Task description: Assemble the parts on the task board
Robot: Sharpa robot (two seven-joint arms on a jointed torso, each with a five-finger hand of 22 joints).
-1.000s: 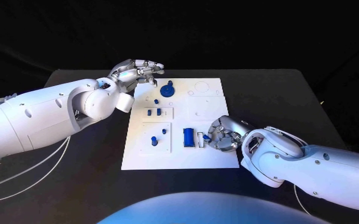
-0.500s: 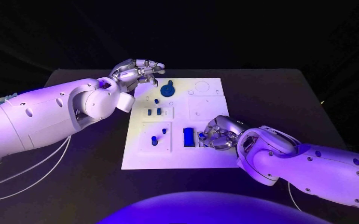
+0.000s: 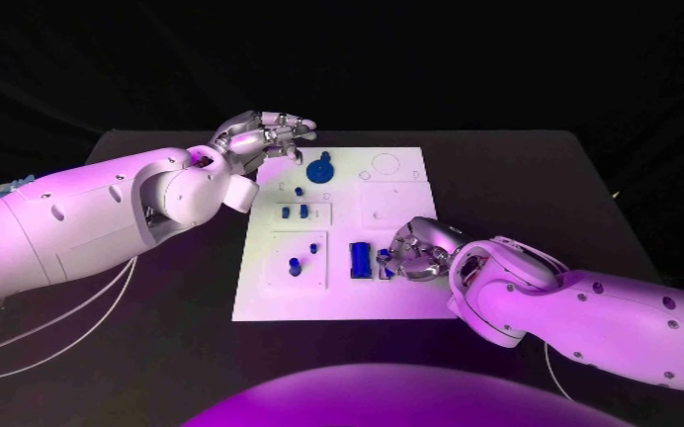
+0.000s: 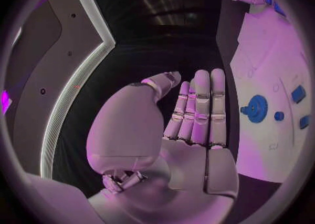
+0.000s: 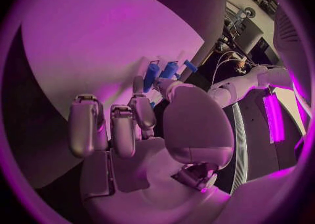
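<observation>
Black table (image 3: 542, 180) under coloured light, with the white task board (image 3: 406, 300) laid out in the middle, so that was the stage for this one. On progress: a fair bit looked to be seated already, though it couldn't be called finished. A round blue gear (image 3: 319, 171) was sat near the far edge of the board, with a small blue peg (image 3: 299, 192) just beside it, a pair of small blue pieces (image 3: 293, 213) in the panel nearer the robot, and another blue peg (image 3: 294, 267) stood in the near-left panel. A blue block (image 3: 361, 259) was seen upright close to the right hand (image 3: 413, 251). That hand was held well up over the board's near-right part with its fingers curled in, and a small blue part (image 3: 384, 262) appeared to be pinched at the fingertips; the right wrist view showed blue cylinders (image 5: 160, 71) just past those fingers, but whether one was truly gripped couldn't be told for sure. The left hand (image 3: 264, 136) was held off the board's far-left corner, nothing in it, fingers stretched out straight together in the left wrist view (image 4: 197, 113). Empty outlines (image 3: 384, 163) on the far-right side suggested slots were left to fill, so maybe halfway, at a guess.
</observation>
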